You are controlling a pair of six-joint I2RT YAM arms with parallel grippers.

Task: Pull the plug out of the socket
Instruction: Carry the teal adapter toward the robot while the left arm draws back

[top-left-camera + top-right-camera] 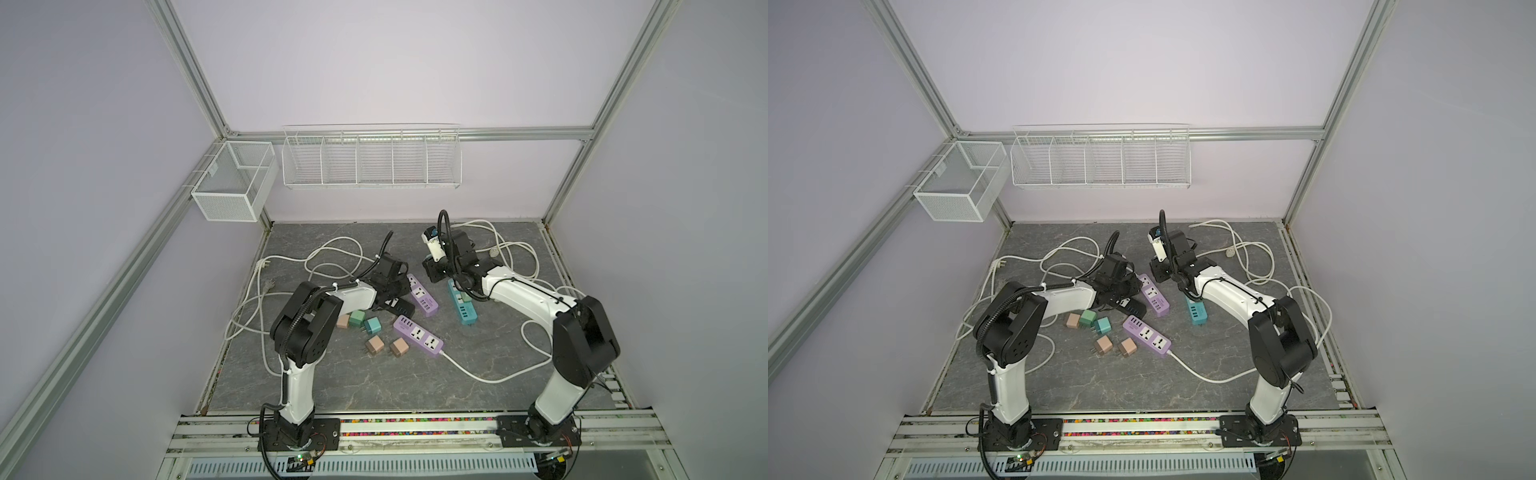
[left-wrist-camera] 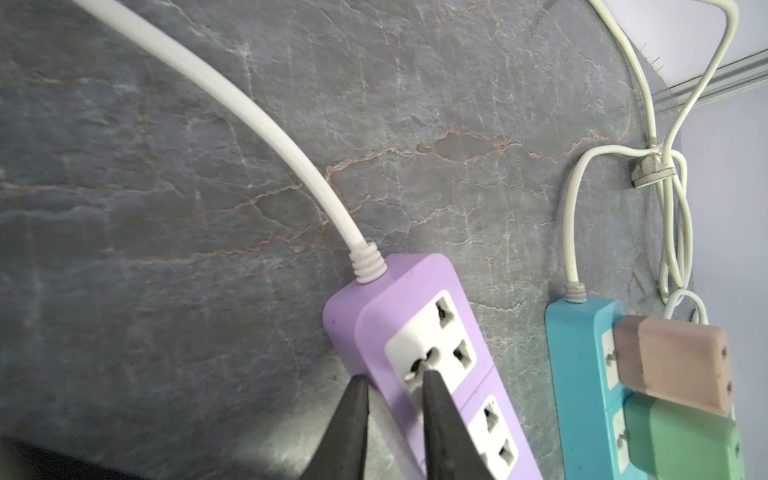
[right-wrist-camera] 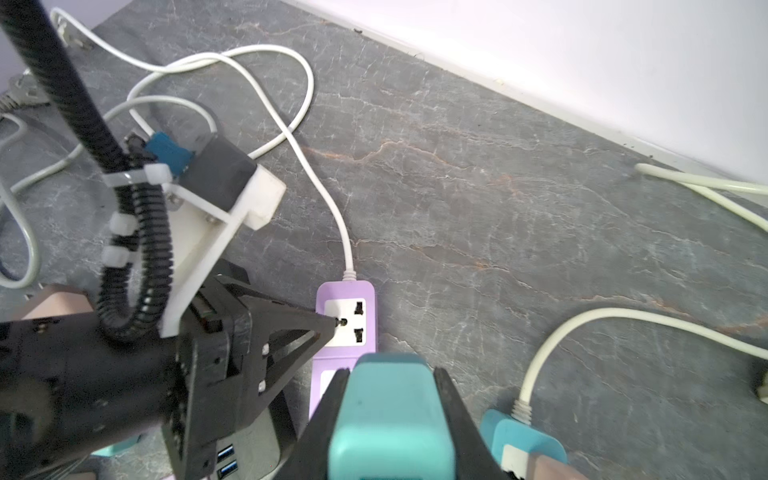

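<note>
Table: grey slab under both arms, with white cords looping all over it.
Purple strip: lies flat right under the left gripper's tips. Both of its sockets seen from the left wrist are empty. It is light plastic on a limp cord, so it would probably lift or slide with any pull unless pinned.
Teal strip: just beside the purple strip, off to one side of the left gripper. A beige plug and a green plug are seated in it.
Left gripper: jaws drawn nearly together and carrying nothing. The tips are down on the purple strip's socket face and edge, which looks like a bracing press.
Right gripper: clamped on the teal plug, one finger on each flat side.
Teal plug: there it is, between the right jaws, with the purple strip passing behind it in the right wrist view. The prongs are hidden, so it cannot be told for sure that it is free, though it looks clear of every socket.
Handling: a small, light, rigid block with smooth, rounded sides that could slip out of a shallow pinch.
Hold: as shown, across the two broad faces and deep in the jaws. The pull should go straight along the prongs with no twisting, since bent prongs are the risk.
</note>
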